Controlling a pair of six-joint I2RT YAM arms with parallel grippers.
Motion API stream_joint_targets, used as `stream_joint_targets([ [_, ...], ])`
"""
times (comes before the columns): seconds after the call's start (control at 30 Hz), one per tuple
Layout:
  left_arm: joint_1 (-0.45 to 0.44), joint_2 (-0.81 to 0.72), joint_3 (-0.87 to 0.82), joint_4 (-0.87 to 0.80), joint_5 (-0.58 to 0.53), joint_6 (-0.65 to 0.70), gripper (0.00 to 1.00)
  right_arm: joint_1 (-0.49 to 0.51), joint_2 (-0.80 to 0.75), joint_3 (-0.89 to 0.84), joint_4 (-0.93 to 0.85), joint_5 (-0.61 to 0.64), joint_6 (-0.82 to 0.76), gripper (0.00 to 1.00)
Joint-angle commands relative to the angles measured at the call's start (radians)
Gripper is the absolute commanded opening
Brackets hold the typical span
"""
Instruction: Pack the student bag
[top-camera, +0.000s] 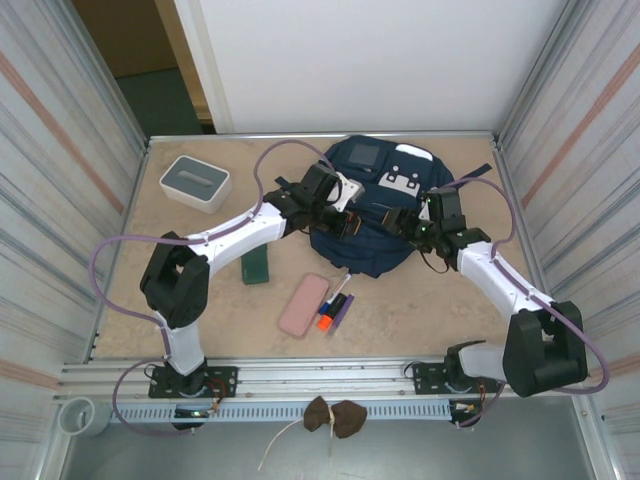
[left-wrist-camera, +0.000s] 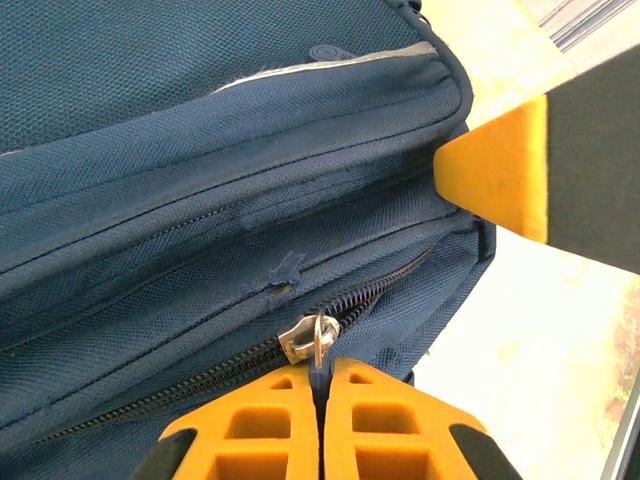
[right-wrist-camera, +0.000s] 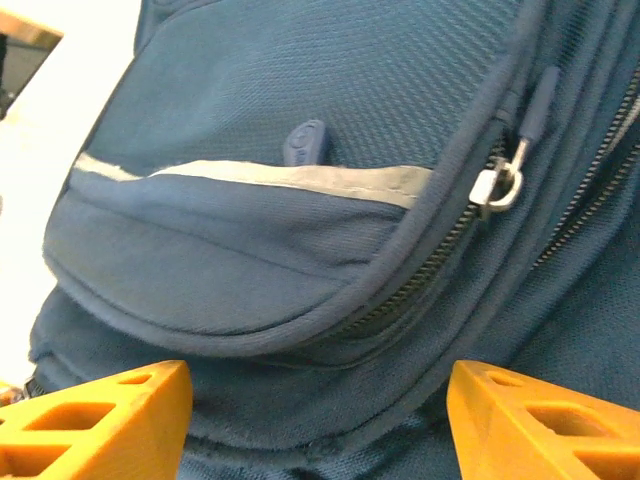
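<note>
The student bag (top-camera: 372, 252) lies at the back middle of the table, navy with a grey front square and white patches. My left gripper (top-camera: 343, 220) reaches onto the bag's left side. Its orange fingers (left-wrist-camera: 270, 425) are shut on the dark pull tab of a metal zipper slider (left-wrist-camera: 303, 338) on the bag (left-wrist-camera: 200, 150). My right gripper (top-camera: 412, 224) comes in from the right. It stands open (right-wrist-camera: 320, 425), with the bag's fabric (right-wrist-camera: 300, 120) bulging between its two fingertips. A second zipper slider (right-wrist-camera: 497, 186) sits above the right finger (right-wrist-camera: 545, 420).
A white-and-grey box (top-camera: 195, 182) stands at the back left. In front of the bag lie a dark green block (top-camera: 256, 266), a pink case (top-camera: 303, 304) and orange and purple markers (top-camera: 333, 310). Corrugated walls close in both sides.
</note>
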Motion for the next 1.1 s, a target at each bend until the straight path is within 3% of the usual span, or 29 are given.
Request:
stream_joint_targets([
  [0.0, -0.013, -0.018, 0.022, 0.029, 0.009, 0.011, 0.00, 0.011, -0.007, -0.006, 0.060, 0.071, 0.036, 0.62],
  [0.3, -0.015, -0.008, 0.027, 0.035, 0.001, 0.009, 0.00, 0.027, -0.108, -0.122, 0.109, 0.097, 0.145, 0.69],
  [0.47, -0.022, 0.000, 0.027, 0.036, 0.011, 0.014, 0.00, 0.029, -0.061, -0.121, 0.195, 0.082, 0.166, 0.64],
  [0.6, -0.023, 0.001, 0.017, 0.037, 0.024, 0.016, 0.00, 0.028, 0.020, -0.073, 0.242, 0.063, 0.164, 0.51],
  [0.73, -0.022, -0.007, 0.003, 0.032, 0.012, 0.031, 0.00, 0.012, 0.038, -0.053, 0.227, 0.072, 0.134, 0.27],
  [0.87, 0.006, -0.037, -0.037, 0.034, -0.010, 0.046, 0.00, -0.057, -0.001, -0.075, 0.196, 0.090, 0.068, 0.09],
  [1.07, 0.112, -0.068, -0.127, 0.049, -0.012, 0.064, 0.00, -0.168, -0.036, -0.097, 0.176, 0.061, -0.051, 0.01],
])
